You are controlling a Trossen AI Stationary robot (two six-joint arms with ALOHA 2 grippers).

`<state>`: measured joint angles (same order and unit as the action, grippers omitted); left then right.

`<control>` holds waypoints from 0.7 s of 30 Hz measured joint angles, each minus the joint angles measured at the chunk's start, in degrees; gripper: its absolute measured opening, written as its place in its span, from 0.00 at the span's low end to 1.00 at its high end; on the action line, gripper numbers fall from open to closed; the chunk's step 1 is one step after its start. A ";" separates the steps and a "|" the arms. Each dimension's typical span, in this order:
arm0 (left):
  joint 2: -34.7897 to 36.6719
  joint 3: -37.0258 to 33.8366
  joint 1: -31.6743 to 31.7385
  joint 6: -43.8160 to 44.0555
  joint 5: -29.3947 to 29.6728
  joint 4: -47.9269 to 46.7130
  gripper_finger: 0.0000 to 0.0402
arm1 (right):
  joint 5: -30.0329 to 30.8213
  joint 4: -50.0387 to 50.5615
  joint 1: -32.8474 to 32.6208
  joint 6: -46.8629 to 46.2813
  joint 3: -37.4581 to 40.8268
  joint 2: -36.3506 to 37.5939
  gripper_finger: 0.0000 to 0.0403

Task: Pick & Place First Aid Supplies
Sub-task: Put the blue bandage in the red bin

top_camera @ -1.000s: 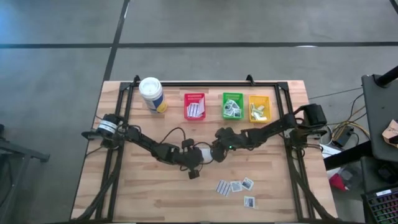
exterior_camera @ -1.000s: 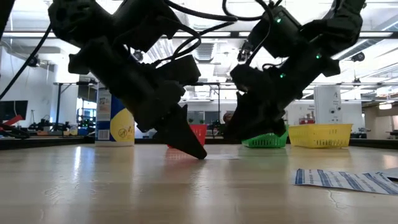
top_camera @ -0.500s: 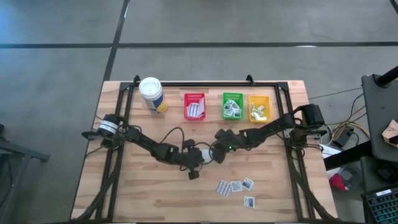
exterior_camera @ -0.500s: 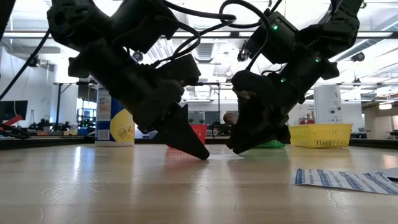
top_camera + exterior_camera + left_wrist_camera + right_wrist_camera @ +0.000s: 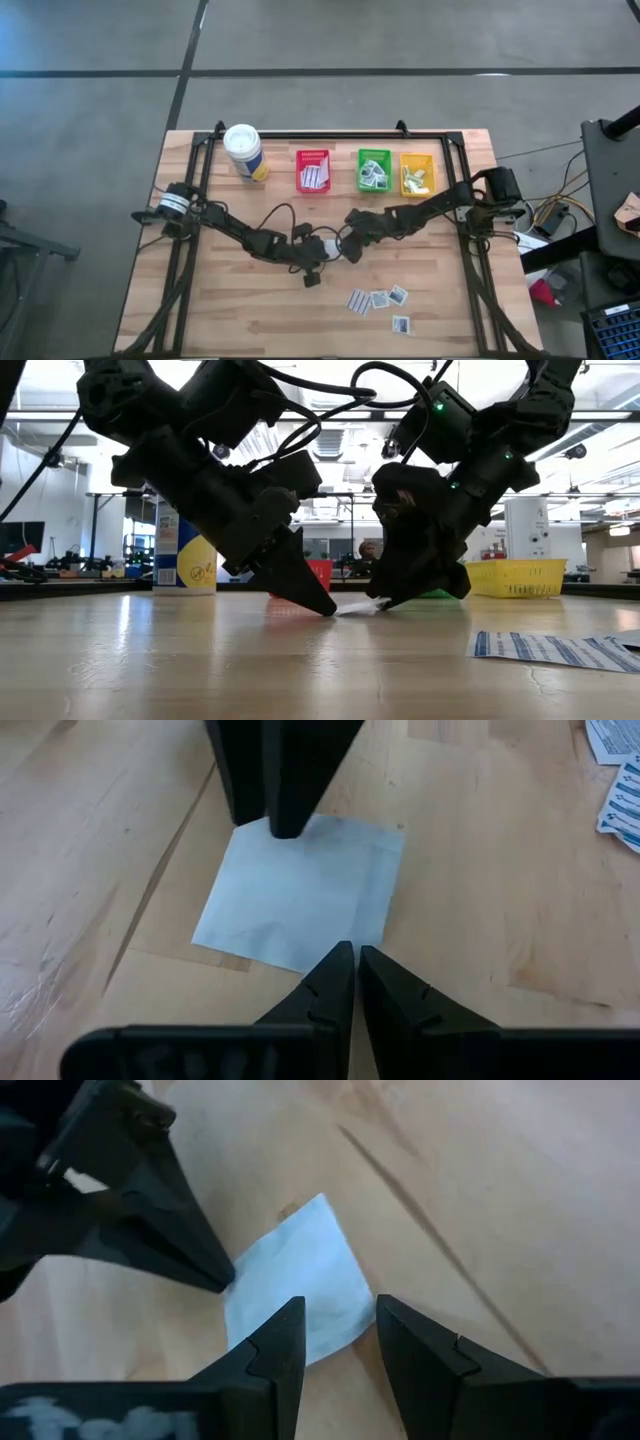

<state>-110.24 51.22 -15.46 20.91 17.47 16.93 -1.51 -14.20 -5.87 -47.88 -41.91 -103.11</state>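
Observation:
A small white square packet (image 5: 300, 900) of the first aid supplies lies on the wooden table (image 5: 230, 310) at mid-table, also seen in the high view (image 5: 333, 242). My left gripper (image 5: 352, 965) is shut, its tips down at the packet's edge. My right gripper (image 5: 340, 1330) comes from the opposite side, open, with a corner of the packet (image 5: 335, 1315) between its two fingers. In the low view both grippers slant down to the packet (image 5: 358, 607). My left gripper presses its shut fingertips (image 5: 322, 606) onto the packet's edge (image 5: 330, 942), slanting down from the table's left; that end lies flat on the table. My right gripper has a fingertip (image 5: 285, 825) on the packet's opposite edge, slanting down from the right; that end (image 5: 370, 603) stands a little off the table.
A red bin (image 5: 313, 172), a green bin (image 5: 374, 170) and a yellow bin (image 5: 417, 173) stand in a row at the far side, each holding packets. A white canister (image 5: 244, 152) stands far left. Several more packets (image 5: 378, 298) lie near the front right.
My right gripper has rolled and tipped down onto the packet. The packet's end on that side has risen a little off the table, while the end under my left gripper has stayed down.

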 joint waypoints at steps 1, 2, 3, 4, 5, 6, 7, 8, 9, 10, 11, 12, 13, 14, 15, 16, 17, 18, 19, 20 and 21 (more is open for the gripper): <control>0.00 0.00 0.01 0.00 0.01 0.00 0.10 | -0.54 -0.08 0.00 -0.12 0.02 -0.02 0.31; 0.00 0.00 0.02 0.01 0.05 0.00 0.10 | -1.02 -0.10 0.00 -0.17 0.02 -0.02 0.31; 0.00 0.00 0.02 -0.01 0.07 0.00 0.10 | -1.22 -0.14 0.00 -0.19 0.02 -0.02 0.31; 0.00 0.00 0.02 -0.04 0.09 0.00 0.10 | -1.36 -0.19 -0.01 -0.19 0.02 -0.02 0.31; 0.00 0.00 0.02 -0.02 0.11 0.00 0.10 | -1.59 -0.28 -0.02 -0.19 0.01 -0.02 0.31; 0.00 0.00 0.02 -0.02 0.11 0.00 0.10 | -1.86 -0.36 -0.02 -0.20 -0.09 -0.04 0.31; 0.00 0.00 0.02 -0.04 0.13 0.00 0.10 | -2.21 -0.49 -0.02 -0.21 -0.20 -0.06 0.31; -0.03 0.00 0.02 -0.04 0.13 0.00 0.10 | -2.84 -0.90 -0.02 -0.21 -0.20 -0.13 0.31; -0.18 0.00 0.02 -0.04 0.13 0.07 0.10 | -3.77 -1.22 -0.02 -0.24 -0.25 -0.15 0.31; -0.26 0.00 0.02 -0.06 0.14 0.15 0.10 | -4.79 -1.26 -0.02 -0.24 -0.45 -0.23 0.31; -0.34 0.00 0.02 -0.07 0.15 0.23 0.10 | -5.82 -1.28 -0.04 -0.26 -0.67 -0.26 0.31; -0.53 0.00 0.02 -0.07 0.18 0.32 0.10 | -6.80 -1.31 -0.12 -0.28 -0.81 -0.28 0.31; -0.78 0.00 0.02 -0.07 0.34 0.58 0.10 | -7.88 -1.42 -0.19 -0.29 -0.91 -0.30 0.31; -0.90 0.00 0.02 -0.08 0.44 0.62 0.10 | -8.82 -1.70 -0.27 -0.22 -0.94 -0.36 0.31; -1.00 0.00 0.04 -0.07 0.44 0.57 0.10 | -9.50 -1.90 -0.28 -0.18 -0.97 -0.37 0.31; -1.11 0.02 0.04 -0.07 0.44 0.59 0.10 | -10.14 -2.07 -0.26 -0.16 -0.99 -0.37 0.31; -1.11 0.02 0.04 -0.07 0.42 0.59 0.10 | -10.22 -2.21 -0.17 -0.01 -1.03 -0.37 0.31; -1.11 0.02 0.04 -0.09 0.41 0.59 0.10 | -10.21 -2.31 -0.01 0.25 -1.05 -0.37 0.31; -1.13 0.00 0.04 -0.09 0.38 0.62 0.10 | -10.17 -2.29 0.15 0.27 -1.05 -0.37 0.31; -1.14 0.00 0.04 -0.11 0.30 0.67 0.10 | -10.13 -2.33 0.32 0.29 -1.05 -0.37 0.31; -1.16 0.00 0.07 -0.14 0.06 0.76 0.10 | -10.13 -2.36 0.56 0.31 -1.05 -0.37 0.31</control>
<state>-111.39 51.22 -15.39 20.77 17.54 17.69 -11.64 -16.56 -5.31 -47.58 -42.96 -103.48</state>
